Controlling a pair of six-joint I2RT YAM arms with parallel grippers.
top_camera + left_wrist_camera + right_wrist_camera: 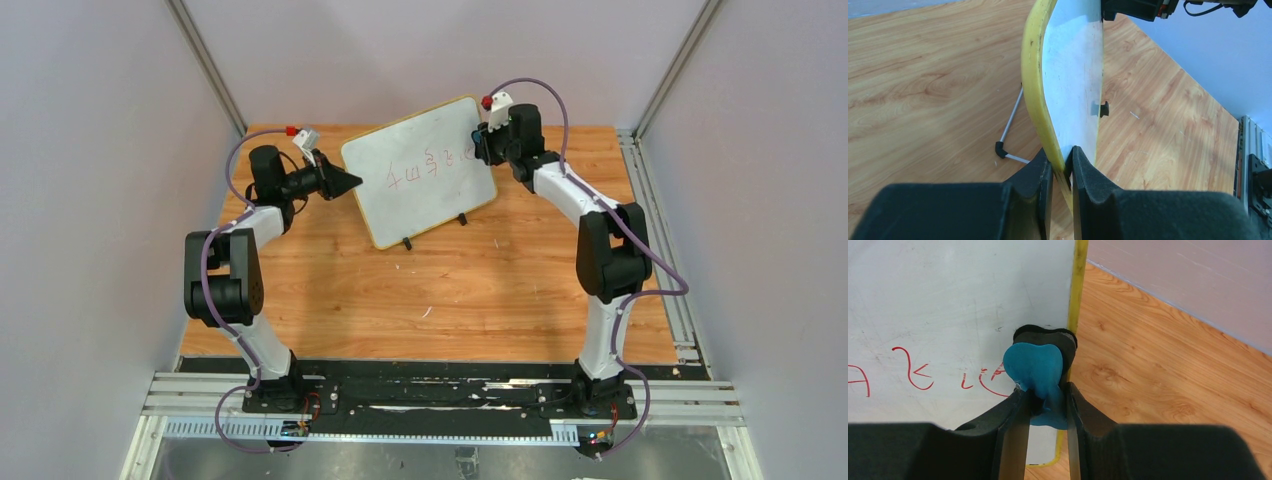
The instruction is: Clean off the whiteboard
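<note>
The whiteboard [420, 170] stands tilted on the wooden table, white with a yellow frame and red handwriting [432, 168] across its middle. My left gripper [345, 181] is shut on the board's left edge; in the left wrist view the yellow frame [1037, 95] runs between my pads [1062, 172]. My right gripper [484, 143] is shut on a blue eraser with a black pad [1035, 365], pressed against the board face [948, 300] near its right edge, just right of the red marks [915, 372].
The board's two black feet [434, 231] rest on the table [440, 290]. A thin metal stand leg with a black tip [1000, 149] shows behind the board. Grey walls enclose the table; a rail [660, 220] runs along the right side.
</note>
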